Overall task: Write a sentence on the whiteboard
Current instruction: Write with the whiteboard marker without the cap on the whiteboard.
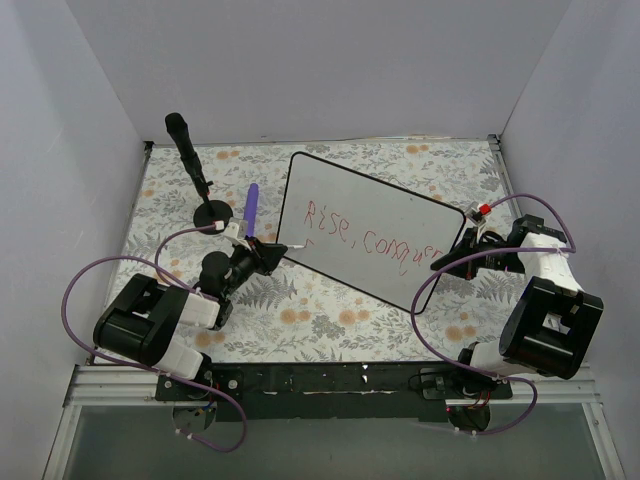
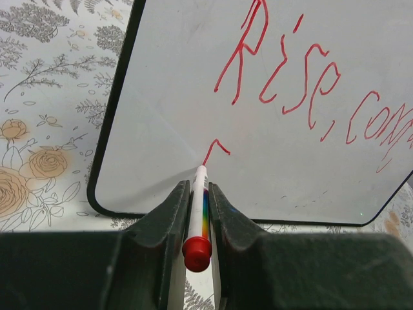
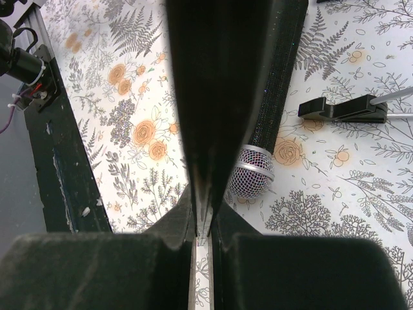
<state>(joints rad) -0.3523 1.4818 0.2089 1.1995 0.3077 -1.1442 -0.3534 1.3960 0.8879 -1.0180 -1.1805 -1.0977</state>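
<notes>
The left pincer (image 2: 200, 188), clamped on the marker (image 2: 198, 216), is touching a new second row of the sentence (image 1: 368, 240) on the whiteboard (image 1: 390, 200) above the table (image 1: 320, 322), the right pincer (image 3: 202, 223) pinching its edge; row one done, more likely remaining.

The left gripper (image 2: 199, 189) is clamped on a white marker (image 2: 197, 226) with a rainbow band and red end. Its tip touches the whiteboard (image 2: 161, 90) near a rounded corner, at a short red stroke (image 2: 217, 148) below the sentence (image 2: 303, 84), "Rise, con…". The whiteboard is held up over a floral cloth (image 2: 45, 129).
</notes>
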